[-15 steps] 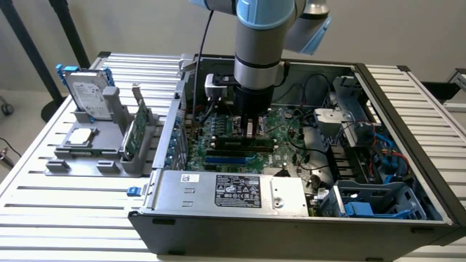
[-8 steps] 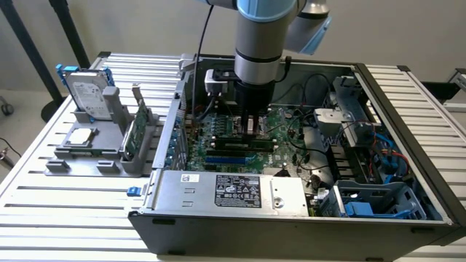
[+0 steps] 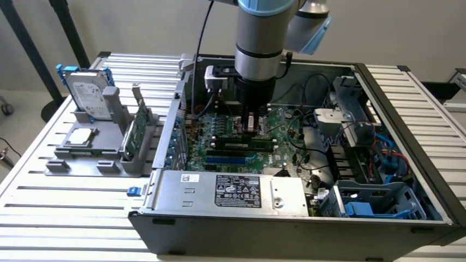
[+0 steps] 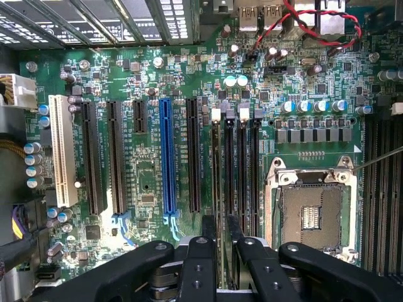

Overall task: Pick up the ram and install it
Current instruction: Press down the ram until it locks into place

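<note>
1. The arm reaches straight down into the open computer case (image 3: pixel 407 180), which lies on its side on the slatted metal tabletop (image 3: pixel 58 213).
2. The hand (image 3: pixel 252 128) hangs low over the green motherboard (image 3: pixel 226 158), right above the row of memory slots.
3. The ram (image 3: pixel 237 144) lies lengthwise on the motherboard in the memory slot area, directly under the hand. From this angle I cannot tell whether it is fully seated.
4. In the wrist view the hand (image 4: pixel 221 229) has its two black fingers (image 4: pixel 206 228) a little apart, with a narrow gap between them over the long black memory slots (image 4: pixel 242 170). It has hold of nothing that can be made out.
5. Beside these slots sits the empty processor socket (image 4: pixel 308 214). On their other side stand a blue slot (image 4: pixel 167 157) and a white slot (image 4: pixel 63 151).
6. A silver power supply (image 3: pixel 233 191) fills the near edge of the case.
7. At the exterior view's left, outside the case, a grey holder (image 3: pixel 95 158) carries a hard drive (image 3: pixel 89 95) and a green expansion card (image 3: pixel 138 128), both upright.
</note>
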`<action>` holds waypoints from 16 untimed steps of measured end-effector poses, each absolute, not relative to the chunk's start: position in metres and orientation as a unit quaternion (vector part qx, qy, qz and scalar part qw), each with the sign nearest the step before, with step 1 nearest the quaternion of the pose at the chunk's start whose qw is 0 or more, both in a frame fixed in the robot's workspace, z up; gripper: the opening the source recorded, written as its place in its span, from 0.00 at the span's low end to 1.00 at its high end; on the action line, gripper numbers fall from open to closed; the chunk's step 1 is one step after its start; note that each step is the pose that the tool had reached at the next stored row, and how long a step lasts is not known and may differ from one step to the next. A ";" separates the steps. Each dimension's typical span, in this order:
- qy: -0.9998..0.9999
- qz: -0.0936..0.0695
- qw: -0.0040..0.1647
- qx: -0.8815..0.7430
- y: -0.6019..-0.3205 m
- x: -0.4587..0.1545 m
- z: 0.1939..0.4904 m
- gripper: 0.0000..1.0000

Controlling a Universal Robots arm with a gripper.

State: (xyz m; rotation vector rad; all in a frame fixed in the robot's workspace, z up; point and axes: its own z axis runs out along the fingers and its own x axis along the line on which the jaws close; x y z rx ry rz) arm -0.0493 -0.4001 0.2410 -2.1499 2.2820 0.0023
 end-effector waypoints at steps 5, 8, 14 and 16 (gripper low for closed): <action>0.728 0.001 0.003 -0.686 -0.400 -0.049 0.241 0.22; 0.728 0.001 0.003 -0.686 -0.400 -0.049 0.241 0.22; 0.728 0.001 0.003 -0.686 -0.400 -0.049 0.241 0.11; 0.728 0.001 0.003 -0.686 -0.400 -0.049 0.240 0.11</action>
